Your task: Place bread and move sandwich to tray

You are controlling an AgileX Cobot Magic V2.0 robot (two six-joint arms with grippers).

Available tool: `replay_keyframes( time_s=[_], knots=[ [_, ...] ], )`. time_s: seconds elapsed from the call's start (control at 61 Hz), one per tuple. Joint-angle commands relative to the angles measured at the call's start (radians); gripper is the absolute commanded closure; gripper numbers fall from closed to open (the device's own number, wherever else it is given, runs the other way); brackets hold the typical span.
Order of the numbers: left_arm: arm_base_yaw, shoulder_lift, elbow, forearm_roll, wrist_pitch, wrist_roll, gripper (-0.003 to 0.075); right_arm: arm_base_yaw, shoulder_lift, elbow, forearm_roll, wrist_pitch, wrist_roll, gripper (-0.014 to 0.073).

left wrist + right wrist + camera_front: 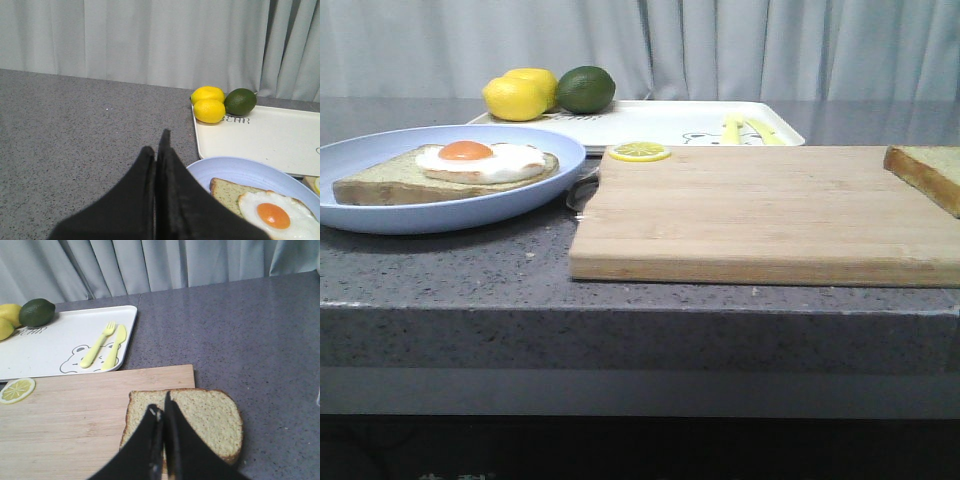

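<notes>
Notably, the bread (200, 417), a thick porous slice with brown crust, is seen at the right edge of the smooth wooden cutting board (760, 210), partly overhanging; a careless grasp could tip it off. Both the right gripper (162, 412) and left gripper (157, 150) are pressed together. The egg-topped sandwich (450, 172) is carried on the round blue plate (380, 215), beside the white tray (650, 122).

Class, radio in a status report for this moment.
Both grippers shut, empty. Bread on cutting board, untouched. Egg slice on blue plate. Tray holds fruit, cutlery.
</notes>
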Motion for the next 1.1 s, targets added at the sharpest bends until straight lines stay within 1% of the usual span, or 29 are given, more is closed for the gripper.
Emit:
replay_keyframes(
  time_s=[0.0, 0.033, 0.049, 0.082, 0.115, 0.164, 0.18, 0.197, 0.213, 0.23, 0.263, 0.295, 0.328, 0.361, 0.509, 0.574, 0.705, 0.804, 0.968, 1.083],
  knots=[
    [0.001, 0.009, -0.039, 0.0, -0.08, -0.01, 0.0735, -0.003, 0.011, -0.039, -0.01, -0.082, -0.008, 0.0476],
    [0.001, 0.009, -0.039, 0.002, -0.085, -0.01, 0.072, -0.003, 0.011, -0.039, -0.01, -0.082, -0.008, 0.0409],
    [0.001, 0.009, -0.039, 0.002, -0.085, -0.01, 0.0706, -0.003, 0.011, -0.039, -0.01, -0.082, -0.008, 0.0365],
    [0.001, 0.009, -0.039, 0.007, -0.092, -0.01, 0.0678, -0.003, 0.011, -0.039, -0.01, -0.082, -0.008, 0.0303],
    [0.001, 0.009, -0.037, 0.01, -0.098, -0.01, 0.0629, -0.003, 0.011, -0.039, -0.01, -0.082, -0.008, 0.0229],
    [0.001, 0.009, -0.033, 0.019, -0.109, -0.005, 0.0535, -0.003, 0.011, -0.039, -0.01, -0.082, -0.008, 0.0123],
    [0.001, 0.009, -0.033, 0.024, -0.11, -0.005, 0.0486, -0.003, 0.011, -0.039, -0.01, -0.082, -0.008, 0.0102],
    [0.001, 0.009, -0.03, 0.026, -0.114, -0.005, 0.0414, -0.003, 0.011, -0.039, -0.01, -0.082, -0.008, 0.0071],
    [0.001, 0.009, -0.03, 0.026, -0.116, -0.005, 0.0377, -0.003, 0.011, -0.039, -0.01, -0.082, -0.008, 0.0046],
    [0.001, 0.009, -0.029, 0.026, -0.116, -0.005, 0.0321, -0.003, 0.011, -0.039, -0.01, -0.082, -0.008, 0.0032],
    [0.001, 0.009, -0.027, 0.026, -0.121, -0.005, 0.0235, -0.003, 0.011, -0.038, -0.01, -0.082, -0.008, 0.0005],
    [0.001, 0.009, -0.027, 0.026, -0.123, -0.005, 0.0167, -0.003, 0.011, -0.036, -0.01, -0.084, -0.008, -0.0008],
    [0.001, 0.009, -0.027, 0.026, -0.123, -0.005, 0.0122, -0.003, 0.011, -0.035, -0.01, -0.085, -0.008, -0.0008],
    [0.001, 0.009, -0.027, 0.026, -0.123, -0.005, 0.0099, -0.003, 0.011, -0.035, -0.01, -0.085, -0.008, -0.0007],
    [0.001, 0.009, -0.027, 0.026, -0.123, -0.005, 0.0102, -0.003, 0.024, -0.05, -0.01, -0.071, -0.008, -0.0007],
    [0.001, 0.009, -0.027, 0.026, -0.123, -0.005, 0.0102, -0.004, 0.062, -0.08, -0.01, -0.024, -0.008, -0.0007],
    [0.001, 0.009, -0.027, 0.026, -0.123, -0.005, 0.0102, -0.021, 0.205, -0.19, -0.015, 0.104, -0.008, -0.0007],
    [0.001, 0.009, -0.027, 0.026, -0.123, -0.005, 0.0102, -0.078, 0.324, -0.285, -0.03, 0.176, -0.007, -0.0007],
    [0.001, 0.009, -0.027, 0.026, -0.123, -0.005, 0.0102, -0.198, 0.484, -0.401, -0.029, 0.251, 0.005, -0.0003],
    [0.001, 0.009, -0.027, 0.026, -0.123, -0.005, 0.0102, -0.245, 0.587, -0.461, -0.029, 0.325, 0.005, 0.0004]
  ],
)
